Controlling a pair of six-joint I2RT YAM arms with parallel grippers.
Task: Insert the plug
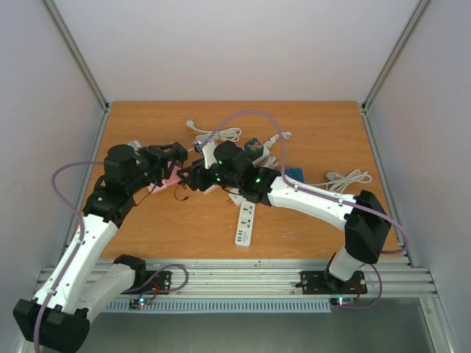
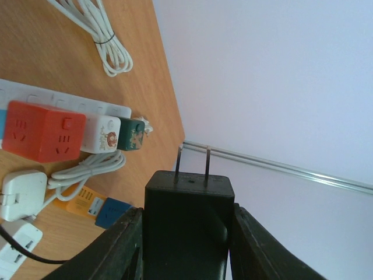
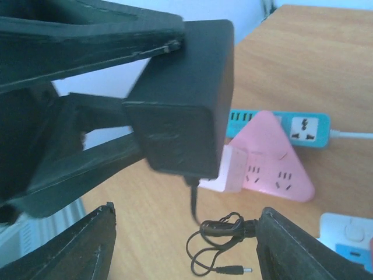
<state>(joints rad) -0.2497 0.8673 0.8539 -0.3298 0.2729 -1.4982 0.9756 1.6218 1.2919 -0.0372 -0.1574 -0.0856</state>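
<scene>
Grips black adapter plug (image 2: 189,201) in left gripper (image 2: 189,239), jaws closed on its sides, two prongs (image 2: 207,163) poking out past fingertips. Holds right gripper (image 3: 189,254) wide apart and empty, plug just ahead. Beyond that, shows pink triangular socket (image 3: 274,163), teal power strip (image 3: 303,125) behind it, thin black cable (image 3: 221,230) beneath plug.

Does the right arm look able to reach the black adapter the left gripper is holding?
Probably yes. The right gripper is open and faces the adapter, whose near end shows bare beyond the fingers of the left gripper; only its thin cord hangs nearby.
</scene>
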